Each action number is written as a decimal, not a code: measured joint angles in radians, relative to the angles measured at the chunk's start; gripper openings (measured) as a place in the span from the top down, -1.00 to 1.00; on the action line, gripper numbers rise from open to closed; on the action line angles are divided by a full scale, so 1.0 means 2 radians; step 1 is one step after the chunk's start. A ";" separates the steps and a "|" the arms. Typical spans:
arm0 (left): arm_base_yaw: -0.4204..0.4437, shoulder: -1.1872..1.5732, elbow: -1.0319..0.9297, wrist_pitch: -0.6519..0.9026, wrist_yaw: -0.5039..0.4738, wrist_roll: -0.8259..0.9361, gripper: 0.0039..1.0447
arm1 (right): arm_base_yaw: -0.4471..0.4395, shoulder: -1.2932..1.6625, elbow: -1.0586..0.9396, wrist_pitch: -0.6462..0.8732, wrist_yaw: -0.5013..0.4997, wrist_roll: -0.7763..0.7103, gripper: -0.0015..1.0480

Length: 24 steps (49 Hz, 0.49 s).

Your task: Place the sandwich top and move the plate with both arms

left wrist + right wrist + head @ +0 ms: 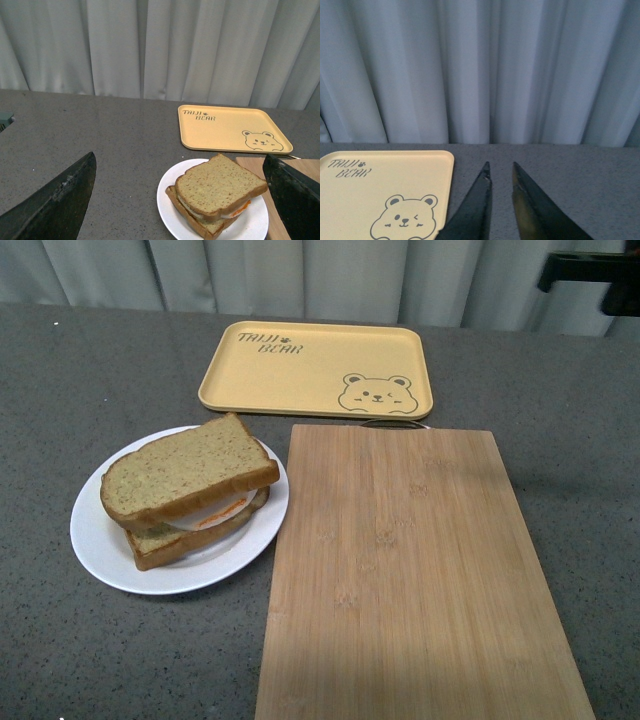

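The sandwich top (190, 468), a plain brown speckled slice, lies on a lower slice with white and orange filling showing between them. This stack sits on the round white plate (100, 540) at the table's left. In the left wrist view the sandwich top (220, 186) and plate (167, 200) lie below and ahead of my left gripper (179, 156), which is open wide, its fingers apart from both. My right gripper (500, 164) is shut with nothing in it, raised over bare table beside the tray. A black arm part (590, 275) shows at the far right.
A wooden cutting board (410, 570) lies right of the plate, its edge close to the plate's rim. A yellow bear tray (315, 365) sits behind both, near the grey curtain. The grey tabletop (60, 370) stretches left of the tray.
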 joint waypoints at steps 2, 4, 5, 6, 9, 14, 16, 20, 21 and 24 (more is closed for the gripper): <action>0.000 0.000 0.000 0.000 0.000 0.000 -0.88 | -0.005 -0.014 -0.019 0.002 -0.005 -0.001 0.94; 0.000 0.000 0.000 0.000 0.000 0.000 -0.88 | -0.012 -0.030 -0.043 0.003 -0.013 -0.003 0.98; 0.000 0.000 0.000 0.000 0.000 0.000 -0.88 | -0.015 -0.038 -0.055 0.003 -0.016 -0.004 0.98; 0.000 0.000 0.000 0.000 0.000 0.000 -0.88 | -0.018 -0.046 -0.066 0.003 -0.020 -0.004 0.98; 0.000 0.000 0.000 0.000 0.000 0.000 -0.88 | -0.025 -0.065 -0.092 0.002 -0.027 -0.004 0.98; 0.000 0.000 0.000 0.000 0.000 0.000 -0.88 | -0.038 -0.112 -0.132 -0.001 -0.041 -0.004 0.98; 0.000 0.000 0.000 0.000 0.000 0.000 -0.88 | -0.044 -0.135 -0.148 -0.006 -0.049 -0.004 0.98; 0.000 0.000 0.000 0.000 0.000 0.000 -0.88 | -0.052 -0.165 -0.171 -0.015 -0.056 -0.004 0.98; 0.000 0.000 0.000 0.000 0.000 0.000 -0.88 | -0.056 -0.178 -0.179 -0.020 -0.059 -0.004 0.98; 0.000 0.000 0.000 0.000 0.000 0.000 -0.88 | -0.065 -0.212 -0.201 -0.035 -0.066 -0.004 0.98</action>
